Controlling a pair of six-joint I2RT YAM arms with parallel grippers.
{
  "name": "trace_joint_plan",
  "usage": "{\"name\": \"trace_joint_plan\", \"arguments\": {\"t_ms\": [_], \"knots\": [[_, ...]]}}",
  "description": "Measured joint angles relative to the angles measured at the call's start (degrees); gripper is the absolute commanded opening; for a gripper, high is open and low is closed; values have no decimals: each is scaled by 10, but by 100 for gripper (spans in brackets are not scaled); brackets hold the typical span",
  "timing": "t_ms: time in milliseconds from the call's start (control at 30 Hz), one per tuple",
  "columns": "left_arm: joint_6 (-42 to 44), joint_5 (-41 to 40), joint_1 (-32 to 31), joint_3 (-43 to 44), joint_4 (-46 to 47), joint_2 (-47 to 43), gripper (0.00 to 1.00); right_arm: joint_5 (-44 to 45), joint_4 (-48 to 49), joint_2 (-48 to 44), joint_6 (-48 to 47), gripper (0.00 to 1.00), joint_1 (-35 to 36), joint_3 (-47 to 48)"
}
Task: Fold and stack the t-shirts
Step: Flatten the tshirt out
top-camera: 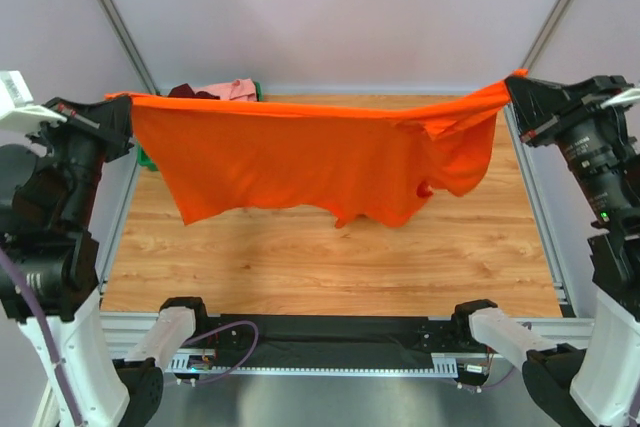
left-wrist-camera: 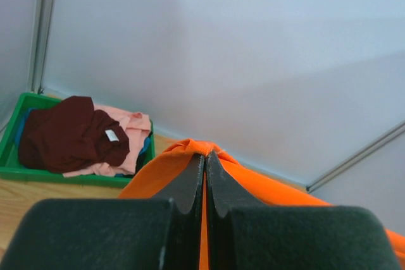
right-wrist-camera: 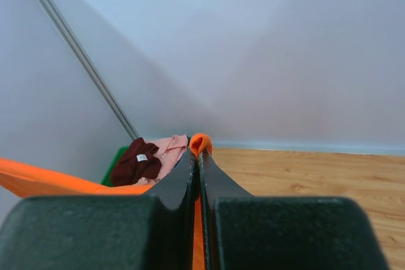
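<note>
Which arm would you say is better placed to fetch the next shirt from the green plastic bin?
Probably left: the left gripper, shut on the bright orange cloth t-shirt, hangs beside the bin; the right gripper is across the table.

Soft matt orange cloth t-shirt [top-camera: 300, 162], smooth wood-grain table [top-camera: 330, 267]

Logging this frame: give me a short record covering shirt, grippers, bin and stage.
orange shirt: unfolded, stretched in the air between the arms, hanging above the table
left gripper: shut on one end of its top edge
right gripper: shut on the other end
bin: far left of the table, holds maroon shirt and pink shirt
stage: no fold made yet
</note>
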Motion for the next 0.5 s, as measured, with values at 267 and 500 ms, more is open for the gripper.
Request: {"name": "trace_joint_plan", "arguments": {"t_ms": [267,500], "knots": [[0,13,0,42,-30,-60,0,0,-45,-87,10,0,0,19],[-1,13,0,67,-82,-60,0,-9,-78,-115,21,0,0,94]]}}
